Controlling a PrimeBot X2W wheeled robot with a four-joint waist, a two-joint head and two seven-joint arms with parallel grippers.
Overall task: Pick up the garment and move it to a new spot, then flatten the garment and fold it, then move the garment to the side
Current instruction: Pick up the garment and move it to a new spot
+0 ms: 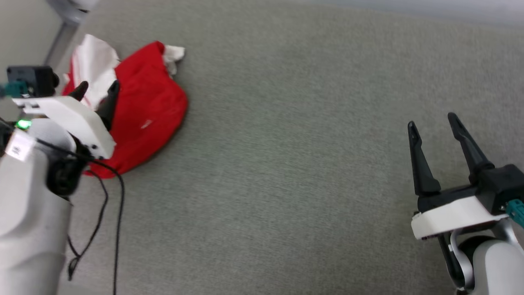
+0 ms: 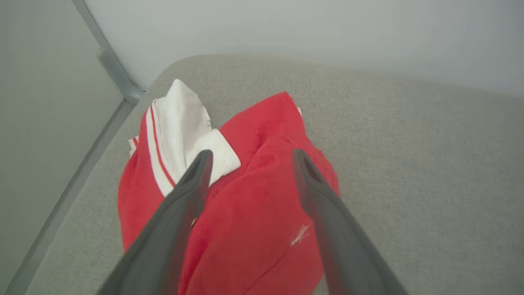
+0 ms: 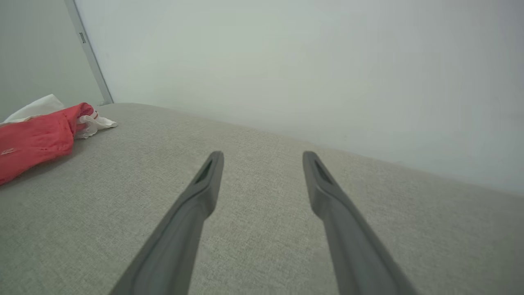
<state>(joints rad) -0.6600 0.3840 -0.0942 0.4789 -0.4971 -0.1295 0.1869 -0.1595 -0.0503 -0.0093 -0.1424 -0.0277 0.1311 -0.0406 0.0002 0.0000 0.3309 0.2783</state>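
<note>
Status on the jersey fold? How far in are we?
Nothing looks done: the garment lies bunched at the far-left corner of the grey surface. In hand: left gripper, open, poised at it, not closed on it; right gripper open over bare fabric. Left: pick, move, flatten, fold, set aside.

This is a plain indoor room, seemingly a test space: a broad grey woven-fabric padded surface (image 3: 262, 246) spreads beneath and ahead of the jaws of the right gripper (image 3: 263, 155). Beyond them rises a smooth pale-grey painted wall (image 3: 307, 61), with a slim grey metal upright post (image 3: 89, 53) far to their left.
</note>
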